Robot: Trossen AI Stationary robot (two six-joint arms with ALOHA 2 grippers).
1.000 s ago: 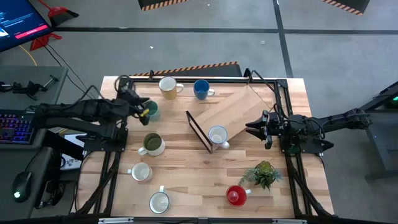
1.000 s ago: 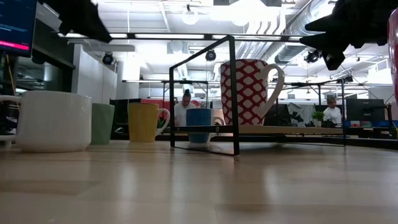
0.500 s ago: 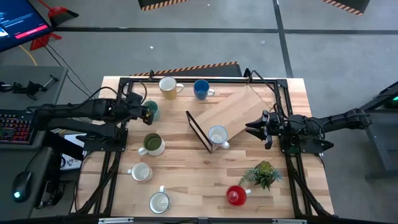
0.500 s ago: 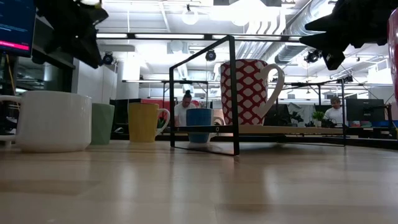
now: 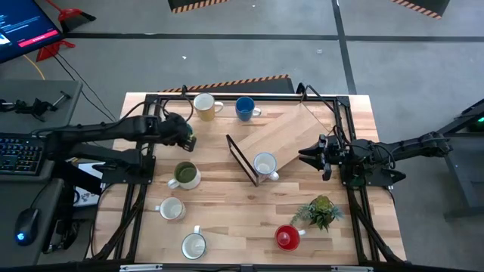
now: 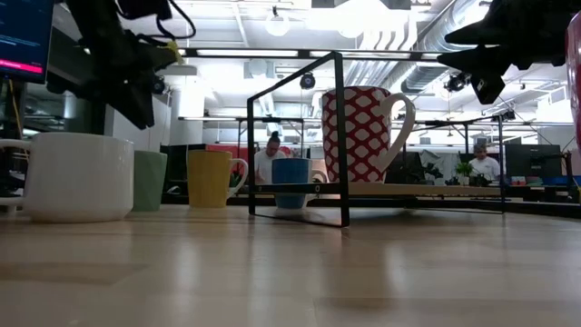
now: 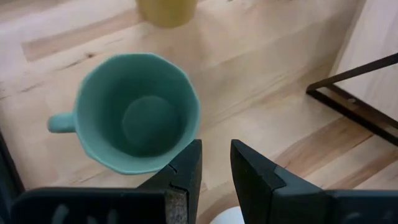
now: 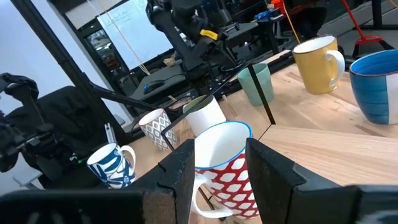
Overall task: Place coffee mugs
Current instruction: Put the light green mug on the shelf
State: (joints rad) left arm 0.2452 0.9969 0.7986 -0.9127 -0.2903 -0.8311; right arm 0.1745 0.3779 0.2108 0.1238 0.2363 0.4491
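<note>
No text, label, brand or number can be read on any thing here. The monitor (image 5: 23, 26) at the far left shows lines too small to read.

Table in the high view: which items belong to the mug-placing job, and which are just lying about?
Job: yellow mug, blue mug, teal mug, olive mug, patterned mug, red mug, two pale mugs.

Lying about: plant, keyboard, mouse.
</note>
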